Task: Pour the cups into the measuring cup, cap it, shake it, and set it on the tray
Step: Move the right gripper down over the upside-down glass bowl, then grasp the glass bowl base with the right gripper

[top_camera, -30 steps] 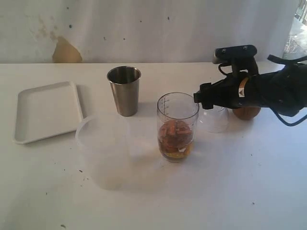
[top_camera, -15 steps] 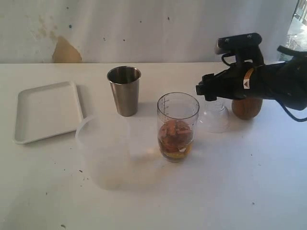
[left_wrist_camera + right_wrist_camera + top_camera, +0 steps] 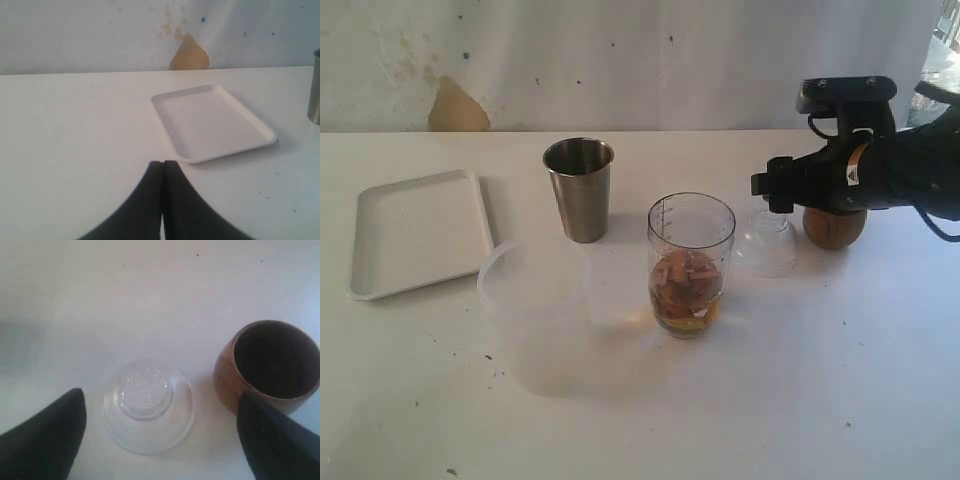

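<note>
Presently, the white surface (image 3: 820,400), flecked with small dark specks, meets a stained white wall bearing a tan patch (image 3: 458,105). The tray (image 3: 415,232) lies at the left, bare. The steel tumbler (image 3: 579,190) stands upright beside it, and the frosted plastic cup (image 3: 535,310) sits nearer the camera. The measuring cup (image 3: 690,262) stands at centre, uncapped, with brown and orange contents in its lower part. A clear domed lid (image 3: 766,243) rests to its right, just beside the wooden cup (image 3: 834,227), which looks empty. The right gripper (image 3: 772,188) hangs over the lid, jaws spread, holding nothing. The left gripper (image 3: 162,172) is pressed together near the tray. Since a second ago, the right gripper has withdrawn rightward from the measuring cup's rim; the vessels have not moved.
</note>
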